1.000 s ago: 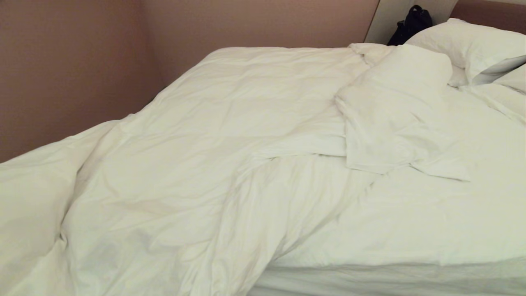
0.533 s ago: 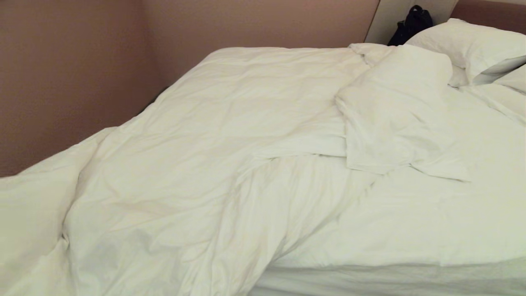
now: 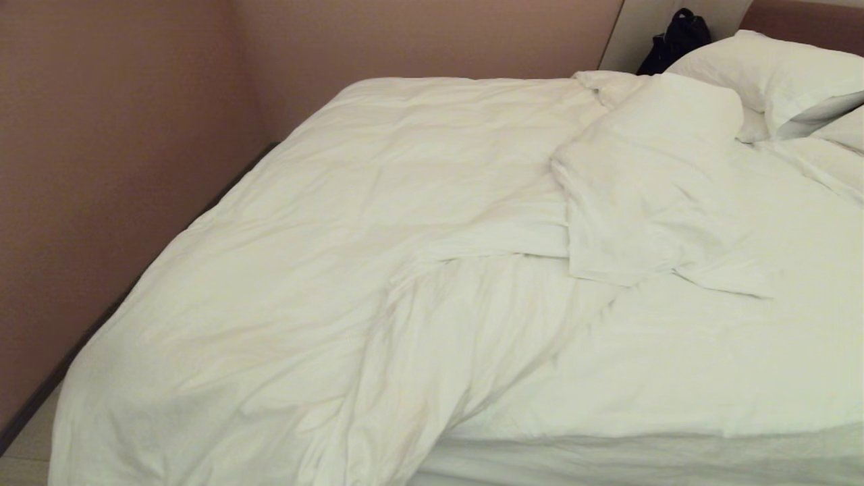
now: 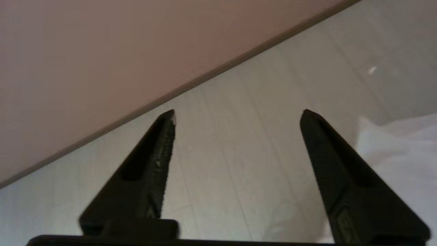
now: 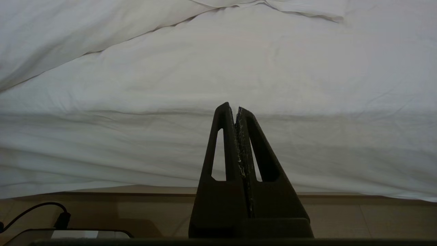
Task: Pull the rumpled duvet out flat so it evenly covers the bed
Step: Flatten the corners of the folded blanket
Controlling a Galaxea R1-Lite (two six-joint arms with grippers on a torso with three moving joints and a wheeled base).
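Note:
The white duvet (image 3: 324, 270) lies creased over the left and middle of the bed (image 3: 675, 459), its near left corner hanging down toward the floor. A folded-back flap (image 3: 641, 209) lies near the pillows, and bare sheet (image 3: 709, 358) shows at the right. Neither arm shows in the head view. My left gripper (image 4: 239, 116) is open over the pale floor by the wall, nothing between its fingers, with a corner of the duvet (image 4: 403, 150) beside it. My right gripper (image 5: 236, 106) is shut and empty, pointing at the bed's side (image 5: 136, 143).
A pinkish wall (image 3: 101, 169) runs close along the bed's left side, leaving a narrow strip of floor (image 4: 256, 102). White pillows (image 3: 776, 74) and a black bag (image 3: 675, 37) are at the headboard end. A black cable (image 5: 41, 212) lies on the floor near the right gripper.
The duvet's raised left edge has dropped down onto the bed and now hangs over the left side, uncovering more wall. The duvet lies flatter at the near left.

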